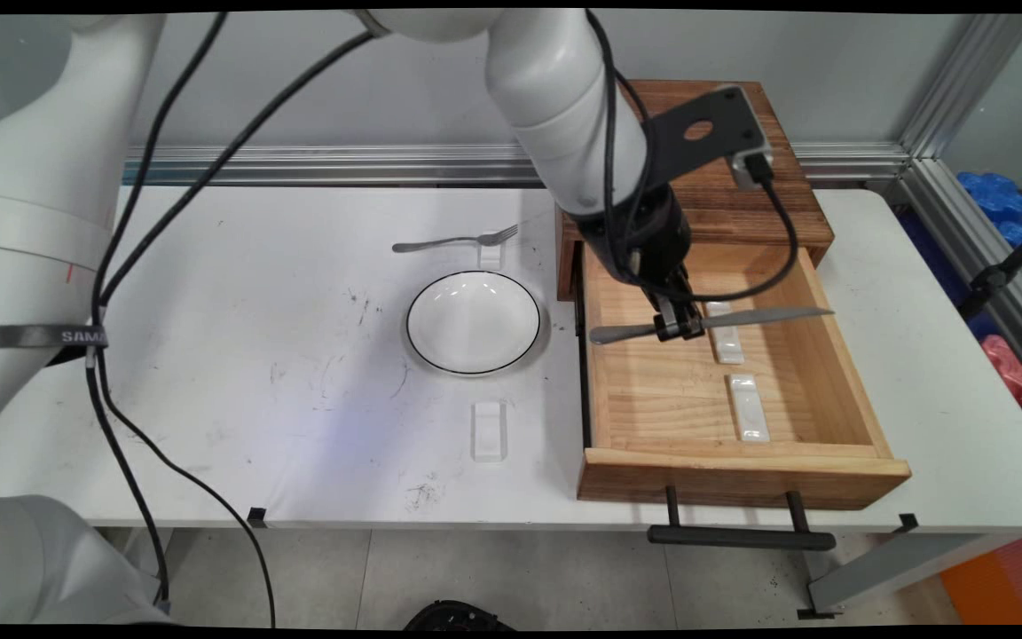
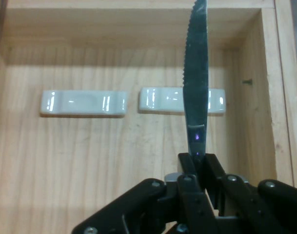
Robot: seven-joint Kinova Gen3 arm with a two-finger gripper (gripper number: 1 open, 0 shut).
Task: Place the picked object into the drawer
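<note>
Hand view: knife (image 2: 197, 73) is clamped in the tool (image 2: 197, 163) near the blade-handle junction, held level over the open drawer (image 1: 848, 390), above the far one of two white rests (image 1: 726, 333). Thin stiff steel, judged light and slippery; off-centre pinch may allow pivoting. Serrated edge noted.

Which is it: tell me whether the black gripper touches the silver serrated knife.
Touching. The hand view shows the gripper clamped on the knife.
</note>
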